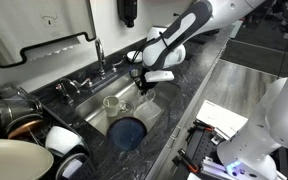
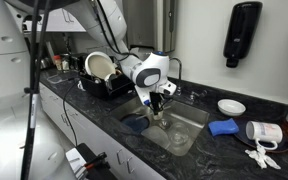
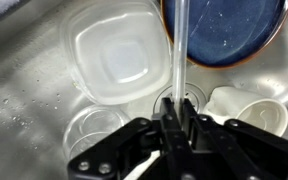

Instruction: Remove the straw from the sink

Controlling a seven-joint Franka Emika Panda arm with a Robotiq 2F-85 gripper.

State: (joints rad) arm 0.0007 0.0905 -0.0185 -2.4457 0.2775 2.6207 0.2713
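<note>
Because the pincer (image 3: 175, 120) pinches the thin clear straw (image 3: 179, 50) only at its near end, low inside the sink (image 3: 19, 95) over a plastic tub (image 3: 114, 55) and blue plate (image 3: 224, 30), a hasty or tilted lift might let it slip back in.

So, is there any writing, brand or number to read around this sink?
None can be read.
The white sheet beside the robot's base may carry print, but too small and blurred to tell.
The black wall dispenser shows no legible label.
The clear container, blue plate and straw show no markings in the wrist view.
</note>
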